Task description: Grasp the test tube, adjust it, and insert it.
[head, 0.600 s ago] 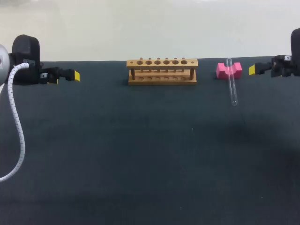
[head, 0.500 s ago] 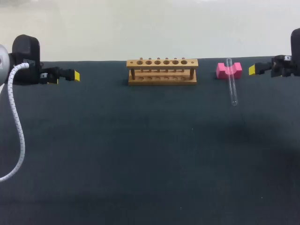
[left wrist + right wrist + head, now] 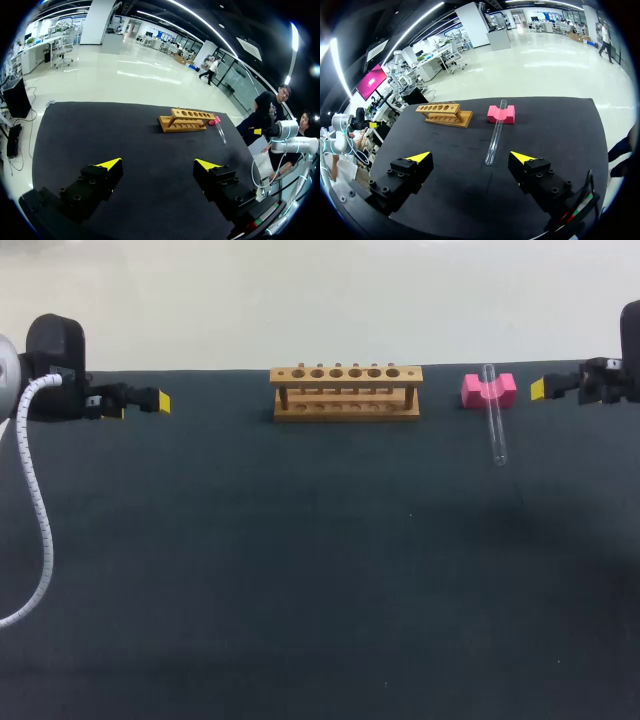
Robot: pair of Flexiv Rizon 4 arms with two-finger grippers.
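Observation:
A clear glass test tube (image 3: 494, 420) leans with one end on a pink block (image 3: 488, 390) and the other on the black table, right of a wooden rack (image 3: 346, 393) with several empty holes. In the right wrist view the test tube (image 3: 496, 133) lies ahead of my right gripper (image 3: 472, 158), whose yellow-tipped fingers stand wide open and empty. My right gripper (image 3: 541, 389) hovers at the table's far right, my left gripper (image 3: 160, 402) at the far left. In the left wrist view my left gripper (image 3: 157, 163) is open and empty, with the rack (image 3: 186, 120) far ahead.
A white ribbed cable (image 3: 40, 510) hangs from my left arm over the table's left edge. The black table (image 3: 300, 570) stretches wide between both arms and in front of the rack.

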